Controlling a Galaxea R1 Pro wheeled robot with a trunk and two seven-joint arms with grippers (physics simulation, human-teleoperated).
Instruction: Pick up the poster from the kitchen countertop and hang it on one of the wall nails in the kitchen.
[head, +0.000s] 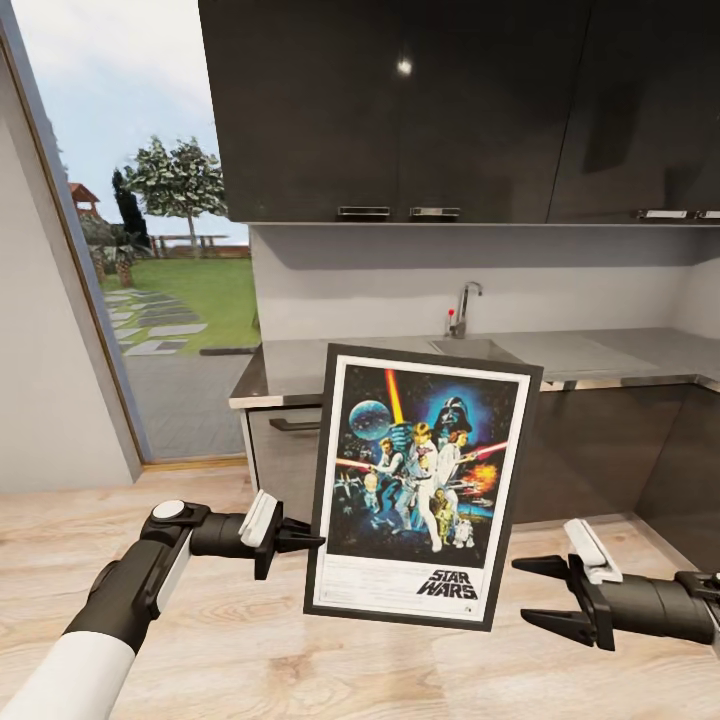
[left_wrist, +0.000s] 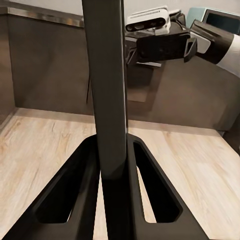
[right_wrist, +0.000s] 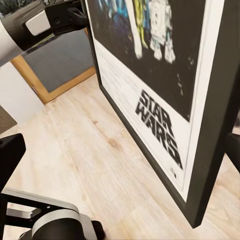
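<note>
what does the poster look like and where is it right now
In front of the grey kitchen countertop with its chrome tap, the poster hangs upright above the wood floor, its edge pinched by the left claw. Black frame, white border, "STAR WARS" logo set it apart.

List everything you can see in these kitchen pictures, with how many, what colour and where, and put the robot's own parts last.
Black-framed upright Star Wars poster: one, white inner border, held above the floor before the cabinets, slightly tilted.
Grey matte countertop: one, L-shaped, behind the poster.
Inset sink: one, grey, in the countertop.
Chrome tap: one, behind the sink.
Glossy upper cabinets: dark row, above the countertop.
Glossy lower cabinets: dark, under the countertop.
Light wooden floor: one, below.
Glass door: one, far left, garden outside.
Left gripper: black, shut on the poster's left edge.
Right gripper: black, open, right of the poster.
</note>
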